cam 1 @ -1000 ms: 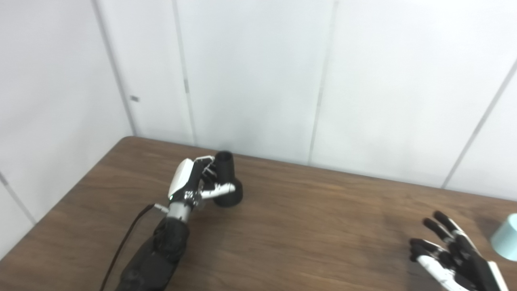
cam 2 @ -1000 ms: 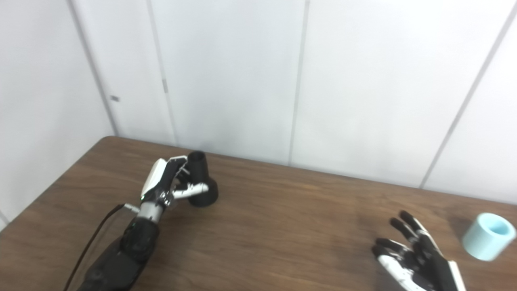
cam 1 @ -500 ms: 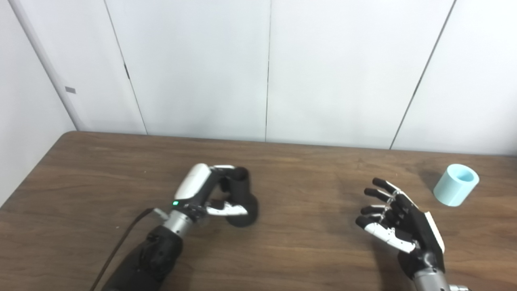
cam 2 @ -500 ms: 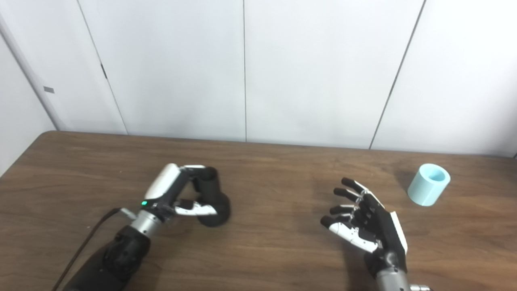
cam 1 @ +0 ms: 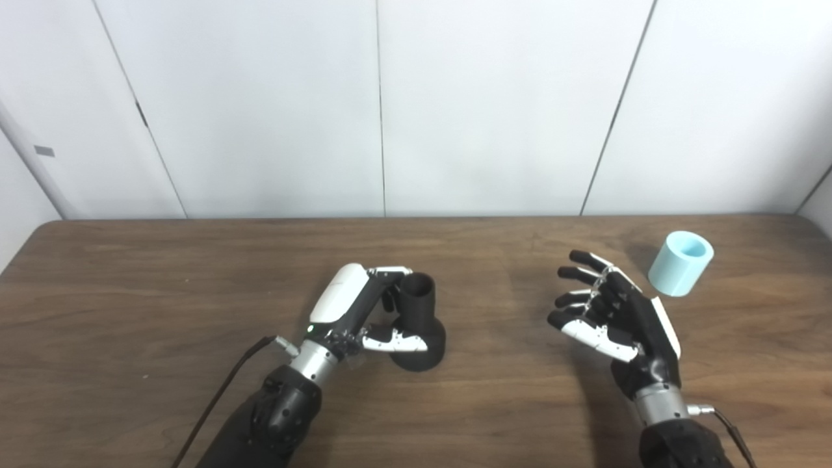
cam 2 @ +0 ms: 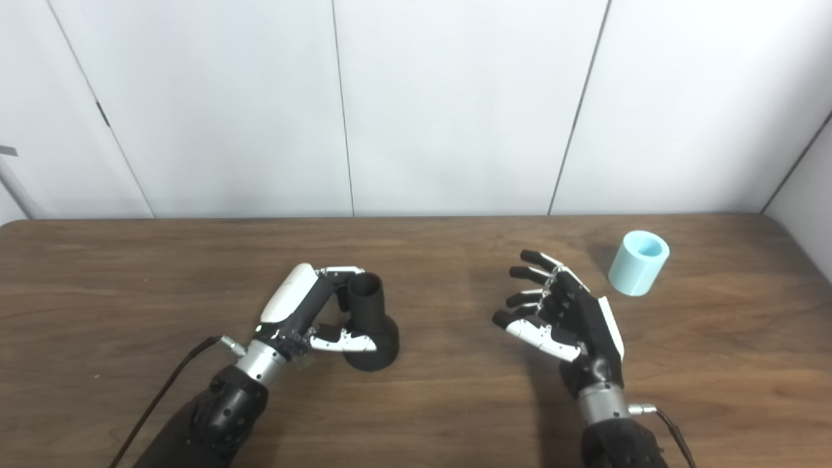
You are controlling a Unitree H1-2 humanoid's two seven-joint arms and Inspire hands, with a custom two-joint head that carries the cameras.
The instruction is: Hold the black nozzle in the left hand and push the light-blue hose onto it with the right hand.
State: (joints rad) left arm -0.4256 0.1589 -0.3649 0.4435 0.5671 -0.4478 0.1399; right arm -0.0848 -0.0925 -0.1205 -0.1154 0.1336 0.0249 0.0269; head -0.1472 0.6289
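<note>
The black nozzle [cam 1: 421, 322] stands upright on the brown table [cam 1: 130, 292], wide base down, open neck up. My left hand [cam 1: 351, 309] is wrapped around it: fingers curl behind the neck and the thumb lies across the front of the base. The light-blue hose [cam 1: 680, 264], a short tube, stands upright on the table at the far right, opening up. My right hand [cam 1: 617, 315] is open and empty, fingers spread, palm facing left, just left of and nearer than the hose, apart from it.
White wall panels [cam 1: 494, 104] rise right behind the table's far edge. A black cable [cam 1: 221, 396] runs along my left forearm. Bare wood lies between the two hands.
The camera has swung to the right, so the whole scene has shifted. My left hand still holds the nozzle on the table. My right hand stays open and is a little nearer the hose.
</note>
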